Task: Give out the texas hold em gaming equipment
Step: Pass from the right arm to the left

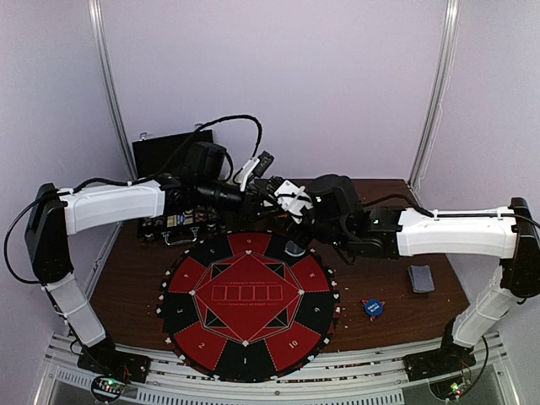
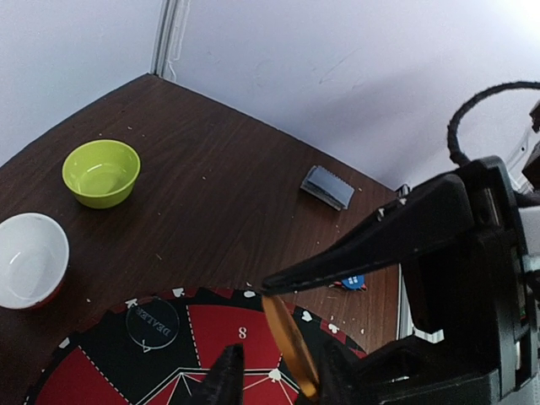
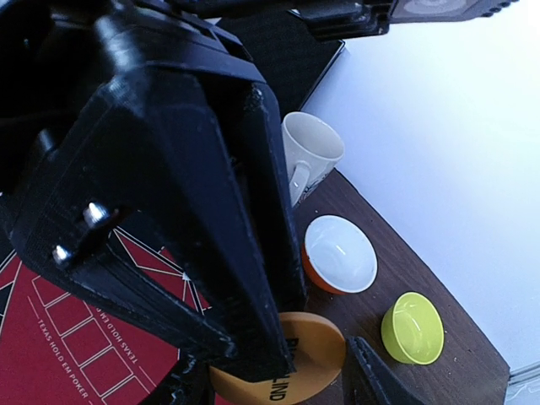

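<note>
An orange marker disc (image 3: 316,354) with black lettering sits between my two grippers above the far edge of the mat. My right gripper (image 3: 274,371) is shut on its rim, and one fingertip (image 2: 268,285) touches its top edge. My left gripper (image 2: 278,367) is open around the same disc (image 2: 287,333), seen edge-on against one finger with a gap to the other. In the top view both grippers (image 1: 285,204) (image 1: 297,226) meet and hide the disc. A blue marker disc (image 1: 372,308) with red showing under it and a blue-grey card deck (image 1: 420,278) lie at the right.
The round red-and-black mat (image 1: 245,295) carries a clear dealer disc (image 2: 153,322). A green bowl (image 3: 412,328), a white bowl (image 3: 340,253) and a mug (image 3: 308,156) stand behind it. An open black case (image 1: 173,152) is at the back left.
</note>
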Motion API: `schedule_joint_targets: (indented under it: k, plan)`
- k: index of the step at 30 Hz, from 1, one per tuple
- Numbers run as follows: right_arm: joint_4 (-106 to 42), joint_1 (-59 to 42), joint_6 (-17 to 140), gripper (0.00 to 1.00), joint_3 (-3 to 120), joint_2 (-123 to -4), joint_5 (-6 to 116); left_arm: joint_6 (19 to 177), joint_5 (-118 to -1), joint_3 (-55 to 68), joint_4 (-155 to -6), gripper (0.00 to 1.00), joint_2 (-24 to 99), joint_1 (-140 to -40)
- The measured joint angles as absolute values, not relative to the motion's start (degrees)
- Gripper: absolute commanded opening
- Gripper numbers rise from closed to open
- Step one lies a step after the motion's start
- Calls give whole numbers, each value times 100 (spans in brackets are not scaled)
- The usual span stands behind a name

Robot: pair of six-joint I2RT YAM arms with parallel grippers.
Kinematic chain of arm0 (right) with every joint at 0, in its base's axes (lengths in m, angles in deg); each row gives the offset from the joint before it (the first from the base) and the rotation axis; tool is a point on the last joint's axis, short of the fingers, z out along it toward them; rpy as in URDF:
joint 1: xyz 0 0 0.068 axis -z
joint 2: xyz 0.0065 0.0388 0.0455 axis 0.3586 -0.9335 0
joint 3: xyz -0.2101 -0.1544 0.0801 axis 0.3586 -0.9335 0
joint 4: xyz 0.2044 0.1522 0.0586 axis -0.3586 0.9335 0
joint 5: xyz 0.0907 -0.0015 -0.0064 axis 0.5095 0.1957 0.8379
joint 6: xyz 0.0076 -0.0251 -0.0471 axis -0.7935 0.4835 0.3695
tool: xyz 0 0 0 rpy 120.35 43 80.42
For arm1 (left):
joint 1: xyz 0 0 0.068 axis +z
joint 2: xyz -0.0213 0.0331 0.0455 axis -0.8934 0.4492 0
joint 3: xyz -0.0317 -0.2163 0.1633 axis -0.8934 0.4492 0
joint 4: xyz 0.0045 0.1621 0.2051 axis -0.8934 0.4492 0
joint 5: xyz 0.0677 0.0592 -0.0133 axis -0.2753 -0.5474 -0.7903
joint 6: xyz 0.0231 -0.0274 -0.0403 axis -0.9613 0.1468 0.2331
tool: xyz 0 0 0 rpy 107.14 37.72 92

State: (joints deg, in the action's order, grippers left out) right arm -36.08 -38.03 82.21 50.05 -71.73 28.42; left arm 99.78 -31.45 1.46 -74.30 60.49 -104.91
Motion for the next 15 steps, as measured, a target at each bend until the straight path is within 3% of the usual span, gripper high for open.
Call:
schedule_joint_targets:
  k: [3, 9, 10, 14, 15]
  plan:
    - [-3584, -3843, 8328, 35, 5005, -7200, 2763, 9908, -3027, 139, -7347, 1, 6051, -10535]
    - [-3630, -3899, 8468, 36, 4994, -7204, 2534, 10179, -2859, 43, -7280, 0, 6091, -10541]
    - [-3636, -3906, 8470, 43, 4986, -7204, 2527, 10210, -2820, 47, -7277, 0, 6091, -10535]
    - [-3638, -3913, 8440, 96, 4925, -7202, 2505, 10323, -2802, 229, -7378, 0, 6058, -10522]
    - [-3643, -3913, 8403, 100, 4894, -7189, 2501, 10350, -2876, 331, -7376, 0, 6027, -10517]
